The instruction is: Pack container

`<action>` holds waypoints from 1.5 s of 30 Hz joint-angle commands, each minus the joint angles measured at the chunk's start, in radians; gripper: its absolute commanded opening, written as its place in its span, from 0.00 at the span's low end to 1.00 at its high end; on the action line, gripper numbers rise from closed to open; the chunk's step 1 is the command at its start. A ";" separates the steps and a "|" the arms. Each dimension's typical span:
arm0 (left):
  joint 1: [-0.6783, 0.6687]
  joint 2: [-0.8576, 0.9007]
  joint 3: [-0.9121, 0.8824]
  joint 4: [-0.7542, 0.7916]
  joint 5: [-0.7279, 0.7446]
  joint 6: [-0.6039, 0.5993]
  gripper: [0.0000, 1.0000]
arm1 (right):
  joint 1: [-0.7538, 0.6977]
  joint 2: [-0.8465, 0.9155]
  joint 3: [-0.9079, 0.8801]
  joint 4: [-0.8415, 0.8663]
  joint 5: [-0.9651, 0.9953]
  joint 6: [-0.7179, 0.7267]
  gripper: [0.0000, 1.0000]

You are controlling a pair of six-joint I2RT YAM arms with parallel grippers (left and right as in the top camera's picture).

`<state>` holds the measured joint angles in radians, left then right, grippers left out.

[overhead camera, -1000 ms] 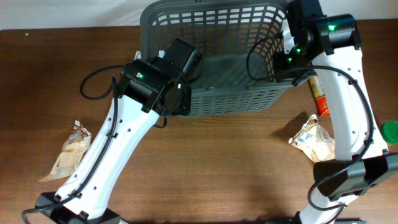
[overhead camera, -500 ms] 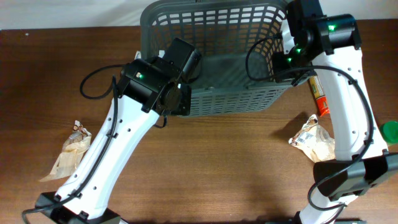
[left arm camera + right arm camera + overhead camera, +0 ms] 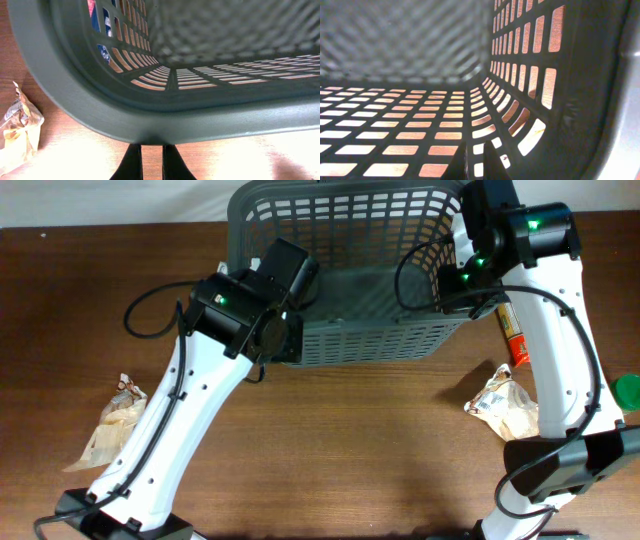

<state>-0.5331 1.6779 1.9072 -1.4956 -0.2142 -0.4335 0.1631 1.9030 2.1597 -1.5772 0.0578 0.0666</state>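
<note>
Snack bag [image 3: 112, 420] is lying loose on the near table, not packed yet. Left gripper [image 3: 152, 159] is pinching the basket [image 3: 380, 340] rim, fingers nearly together. Right gripper [image 3: 475, 161] is at the rim at the right end, grip can't tell. Basket's sitting at the far edge, looking empty. Probably positioning it; next move is needing a release, then a bag pickup.

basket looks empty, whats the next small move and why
Probably back the left claw off the basket rim and toward the crinkled bag beside the left arm. Nothing shows inside the basket, the right claw is at its rim though I can't tell its grip, and that bag is still unpacked.
</note>
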 commanded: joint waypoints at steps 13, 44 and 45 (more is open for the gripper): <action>0.024 0.017 -0.008 0.019 -0.018 0.024 0.02 | 0.000 0.007 -0.003 -0.015 -0.006 -0.007 0.04; 0.043 -0.485 -0.008 -0.101 -0.259 0.023 0.22 | -0.015 -0.070 0.565 -0.122 0.312 0.157 0.11; 0.056 -0.498 -0.008 -0.117 -0.264 0.023 0.24 | -0.024 -0.079 0.563 -0.122 0.310 0.157 0.14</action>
<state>-0.5018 1.2041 1.9007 -1.5898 -0.3901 -0.4129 0.1589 1.8664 2.7106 -1.6924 0.2649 0.1856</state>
